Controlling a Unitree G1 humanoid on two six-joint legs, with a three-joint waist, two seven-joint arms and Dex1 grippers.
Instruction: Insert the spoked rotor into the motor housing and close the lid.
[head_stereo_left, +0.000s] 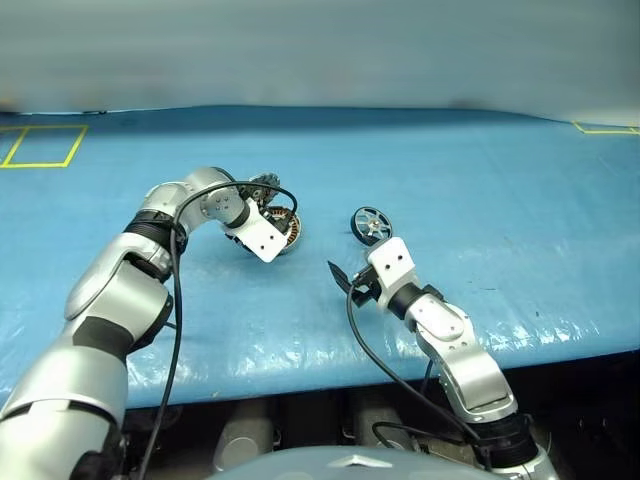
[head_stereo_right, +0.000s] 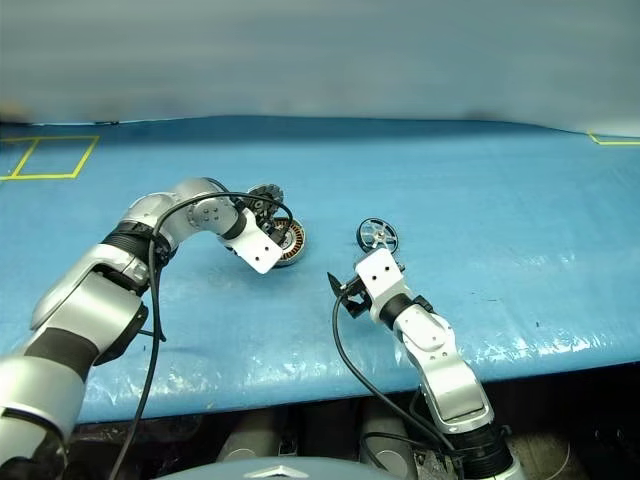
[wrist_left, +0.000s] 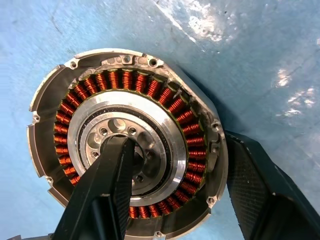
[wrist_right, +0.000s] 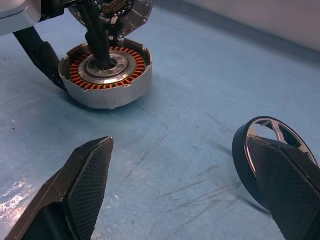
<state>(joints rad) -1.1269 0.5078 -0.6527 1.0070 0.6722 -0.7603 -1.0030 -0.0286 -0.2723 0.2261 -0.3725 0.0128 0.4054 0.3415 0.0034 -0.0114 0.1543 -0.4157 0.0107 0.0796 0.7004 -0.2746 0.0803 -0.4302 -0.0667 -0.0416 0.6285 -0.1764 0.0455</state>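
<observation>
From the head camera, the left gripper (head_stereo_left: 283, 232) is bent down over the motor housing (head_stereo_left: 290, 230), which lies on the blue table (head_stereo_left: 480, 180) with the lid (head_stereo_left: 264, 187) raised behind it, left open so the cavity can take its part. The spoked rotor (head_stereo_left: 371, 224) stands on edge well to the right of the housing, just past the right gripper (head_stereo_left: 352, 283), so it has not gone in yet.

The left wrist camera looks straight into the housing (wrist_left: 125, 150): copper windings ring a silver centre, one black finger (wrist_left: 107, 190) is over that centre and the other sits outside the wall. The jaws straddle the rim, part open; whether they pinch it I cannot tell. I take this as shifting the case across the table for the insertion.

In the right wrist camera, that arm's two fingers are spread wide and empty, one of them (wrist_right: 282, 175) just in front of the upright rotor (wrist_right: 262, 132), seemingly lined up to take it. Beyond, the housing (wrist_right: 107, 75) sits under the left gripper (wrist_right: 75, 55), lid tilted up
</observation>
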